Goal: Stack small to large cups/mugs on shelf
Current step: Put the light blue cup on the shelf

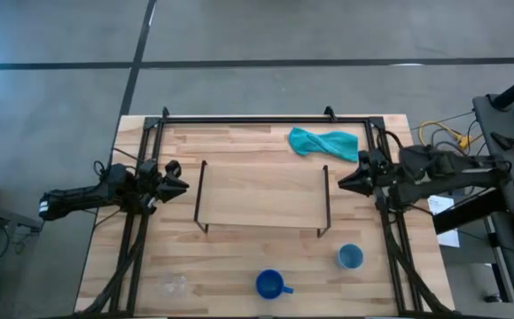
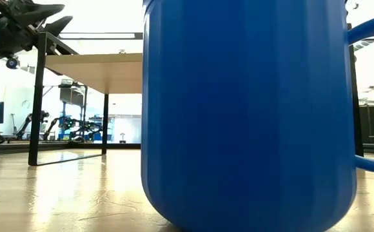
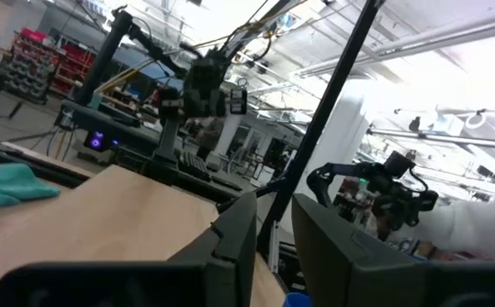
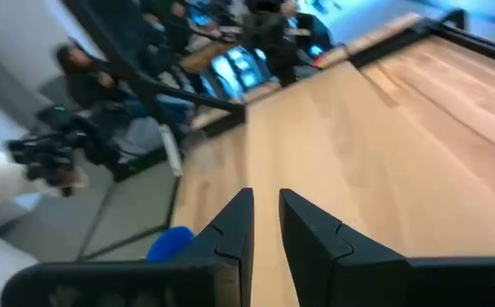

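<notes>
The shelf [image 1: 261, 197] stands mid-table on thin black wire legs; nothing is on its light-wood board. Three vessels stand on their bases along the near edge: the clear glass mug [image 1: 174, 285], the dark blue handled mug [image 1: 270, 283] and the light blue cup [image 1: 350, 257]. The dark blue mug [image 2: 248, 116] fills most of the low view. My left gripper [image 1: 181, 185] hovers off the shelf's left end, slightly open and empty. My right gripper [image 1: 343, 183] hovers off its right end, partly open and empty. Each wrist view shows only a narrow slit between the fingers.
A crumpled teal cloth [image 1: 323, 142] lies behind the shelf toward the far right. A large black metal frame [image 1: 266, 118] runs along the far edge and down both sides of the table. Bare wood lies between the shelf and the cups.
</notes>
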`<state>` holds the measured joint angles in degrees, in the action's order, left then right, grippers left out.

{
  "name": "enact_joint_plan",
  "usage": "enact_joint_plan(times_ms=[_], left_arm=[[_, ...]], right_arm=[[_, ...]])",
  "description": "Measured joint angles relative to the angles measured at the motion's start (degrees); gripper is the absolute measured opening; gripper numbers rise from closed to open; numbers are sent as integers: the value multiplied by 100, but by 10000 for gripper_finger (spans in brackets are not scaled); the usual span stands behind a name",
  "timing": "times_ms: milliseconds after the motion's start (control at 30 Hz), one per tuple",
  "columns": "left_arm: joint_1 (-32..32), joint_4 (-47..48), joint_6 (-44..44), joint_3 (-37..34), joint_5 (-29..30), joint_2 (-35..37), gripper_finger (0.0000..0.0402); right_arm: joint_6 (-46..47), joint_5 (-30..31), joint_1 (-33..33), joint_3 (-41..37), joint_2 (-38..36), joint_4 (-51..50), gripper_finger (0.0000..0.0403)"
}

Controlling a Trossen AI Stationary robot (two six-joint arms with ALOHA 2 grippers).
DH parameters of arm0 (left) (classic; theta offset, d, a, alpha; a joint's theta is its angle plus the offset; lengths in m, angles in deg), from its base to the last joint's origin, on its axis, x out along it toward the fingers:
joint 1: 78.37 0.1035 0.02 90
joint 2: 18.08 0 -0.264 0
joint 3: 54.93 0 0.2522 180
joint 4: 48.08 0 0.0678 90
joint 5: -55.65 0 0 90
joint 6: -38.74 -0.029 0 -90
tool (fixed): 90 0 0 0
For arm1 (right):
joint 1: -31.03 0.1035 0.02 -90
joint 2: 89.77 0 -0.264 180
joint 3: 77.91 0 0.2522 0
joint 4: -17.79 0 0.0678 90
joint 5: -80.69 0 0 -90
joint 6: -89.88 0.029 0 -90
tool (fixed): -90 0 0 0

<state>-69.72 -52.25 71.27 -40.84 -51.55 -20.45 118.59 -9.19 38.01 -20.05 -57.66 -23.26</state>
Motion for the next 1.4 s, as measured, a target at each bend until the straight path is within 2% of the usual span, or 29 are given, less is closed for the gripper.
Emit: enact_joint_plan(times_ms=[167,233,300,467,533,633,767,900,1000,1167,1400], left_arm=[[-1,-70,305,407,17,-88,63],[-1,-24,152,743,10,-174,63],[1,418,-230,1182,-35,-353,63],[1,2991,-899,2735,-43,-1184,63],[0,3754,-1024,3330,-42,-1643,63],[-1,3953,-1360,4200,-48,-2293,63],[-1,3974,-2218,5351,-54,-3007,63],[-1,4394,-3021,6449,-44,-3650,63],[-1,4827,-3255,7084,-20,-4092,63],[1,4968,-3296,7694,-5,-4788,63],[-1,4988,-3291,7699,117,-5464,63]], right_arm=[[37,2,0,974,686,-656,54],[30,2,0,1306,923,-873,54],[7,2,0,1595,1140,-1094,54],[-25,2,0,2197,1574,-1747,54],[-24,2,0,2370,1729,-1926,54],[-24,2,0,2552,1898,-2065,54],[-68,0,0,2682,2037,-2063,54],[-79,-2,0,2719,2062,-2063,54],[-112,-2,0,2715,2038,-2102,54],[-625,-2,0,2756,2043,-2215,54],[-636,-81,0,2780,2047,-2179,54]])
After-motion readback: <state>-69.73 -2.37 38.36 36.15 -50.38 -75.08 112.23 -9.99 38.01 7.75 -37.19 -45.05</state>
